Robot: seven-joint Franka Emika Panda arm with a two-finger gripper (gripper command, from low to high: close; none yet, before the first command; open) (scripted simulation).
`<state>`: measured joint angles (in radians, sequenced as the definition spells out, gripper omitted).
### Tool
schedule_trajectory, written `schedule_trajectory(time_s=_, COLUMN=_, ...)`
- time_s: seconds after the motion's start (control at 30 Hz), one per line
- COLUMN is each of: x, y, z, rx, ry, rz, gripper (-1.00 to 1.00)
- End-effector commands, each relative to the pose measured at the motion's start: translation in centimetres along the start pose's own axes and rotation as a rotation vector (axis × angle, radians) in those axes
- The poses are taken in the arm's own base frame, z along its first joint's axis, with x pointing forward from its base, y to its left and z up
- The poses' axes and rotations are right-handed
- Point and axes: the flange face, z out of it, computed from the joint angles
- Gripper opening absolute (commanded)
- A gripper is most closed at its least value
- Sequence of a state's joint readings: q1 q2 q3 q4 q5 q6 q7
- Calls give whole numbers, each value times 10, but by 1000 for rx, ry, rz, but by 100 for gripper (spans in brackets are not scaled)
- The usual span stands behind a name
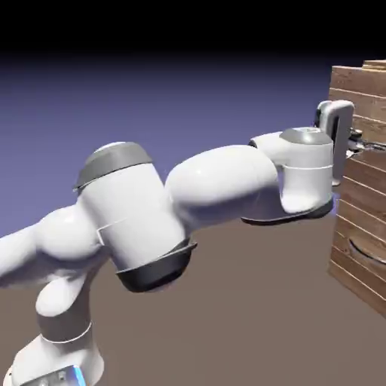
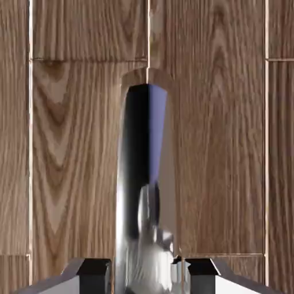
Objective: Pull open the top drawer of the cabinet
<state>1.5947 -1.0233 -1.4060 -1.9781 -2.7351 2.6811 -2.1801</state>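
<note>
I have the pincer (image 2: pixel 146 270) right up against the top drawer (image 2: pixel 74 143), and what matters for the pull is that the handle (image 2: pixel 143 172) sits straight ahead, between the two finger tips (image 2: pixel 95 270). In the hand view its long axis runs up the picture from between the tips, a shiny metal bar with a dark reflection. The fingers are spread, one on each side of the handle, not yet pressed onto it as far as I can judge. In the exterior view the arm (image 1: pixel 219 185) reaches right to the upper front of the cabinet (image 1: pixel 362 219). The drawer front is brown wood planks with strong grain; I judge it not yet drawn out
</note>
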Motion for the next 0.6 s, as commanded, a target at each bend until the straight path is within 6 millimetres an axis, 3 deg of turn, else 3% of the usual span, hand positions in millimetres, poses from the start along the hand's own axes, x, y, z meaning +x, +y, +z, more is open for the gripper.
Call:
schedule_trajectory(time_s=0.0, x=0, y=0, z=-10, rx=0, ry=0, rz=0, gripper=-100)
schedule_trajectory(time_s=0.43, x=0, y=0, z=-147, rx=0, ry=0, rz=0, gripper=-100)
schedule_trajectory(time_s=0.47, x=0, y=0, z=-147, rx=0, ry=0, rz=0, gripper=100)
schedule_trajectory(time_s=0.5, x=0, y=0, z=-147, rx=0, ry=0, rz=0, gripper=100)
schedule_trajectory(time_s=0.57, x=0, y=-1, z=-169, rx=-1, ry=0, rz=2, gripper=100)
